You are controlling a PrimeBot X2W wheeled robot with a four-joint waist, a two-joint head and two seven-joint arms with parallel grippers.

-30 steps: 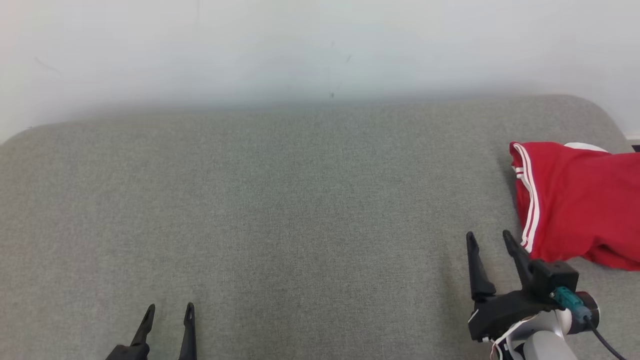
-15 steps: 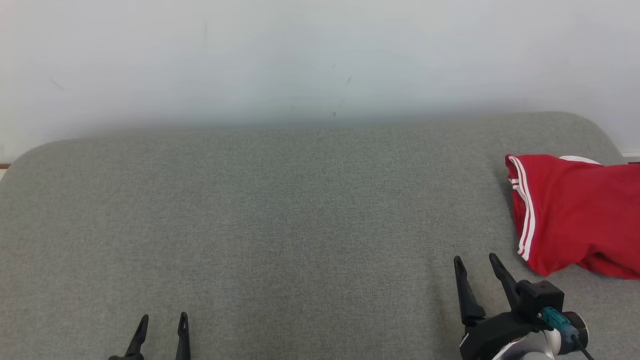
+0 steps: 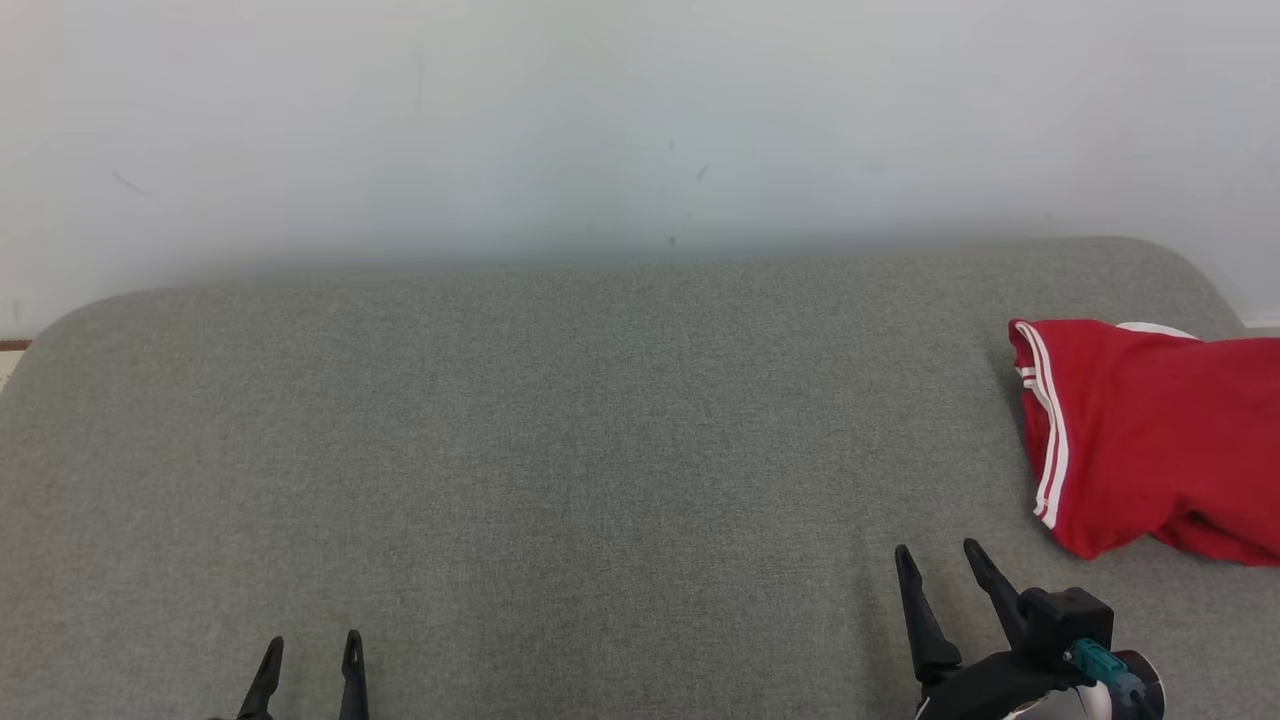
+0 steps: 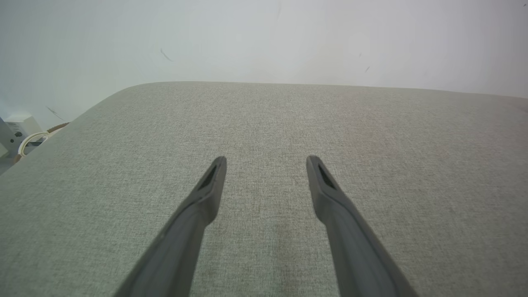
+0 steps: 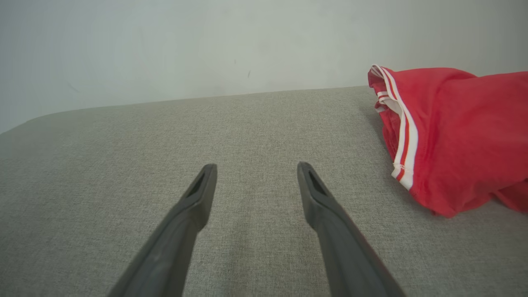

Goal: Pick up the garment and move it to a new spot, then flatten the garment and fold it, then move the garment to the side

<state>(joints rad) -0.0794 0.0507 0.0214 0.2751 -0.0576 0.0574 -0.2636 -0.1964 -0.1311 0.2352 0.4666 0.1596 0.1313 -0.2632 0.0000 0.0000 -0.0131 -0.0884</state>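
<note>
The garment (image 3: pixel 1150 440) is red with white stripes along one edge and lies bunched at the right side of the grey padded surface (image 3: pixel 560 450), partly cut off by the head view's right edge. My right gripper (image 3: pixel 938 560) stands open at the lower right, to the garment's near left and apart from it. In the right wrist view the garment (image 5: pixel 453 132) lies ahead and to the right of the open right gripper (image 5: pixel 255 167). My left gripper (image 3: pixel 310 645) is open at the lower left, far from the garment. In the left wrist view the left gripper (image 4: pixel 266 159) has nothing between its fingers.
A pale wall (image 3: pixel 640 120) runs along the back edge of the padded surface. Its rounded far corners show at the left and right. A small white box with a cable (image 4: pixel 18 132) sits beyond the surface's left edge.
The head view has tilted up, so the surface and garment sit lower in the picture. Both grippers have drawn back toward the bottom edge, the right one away from the garment.
</note>
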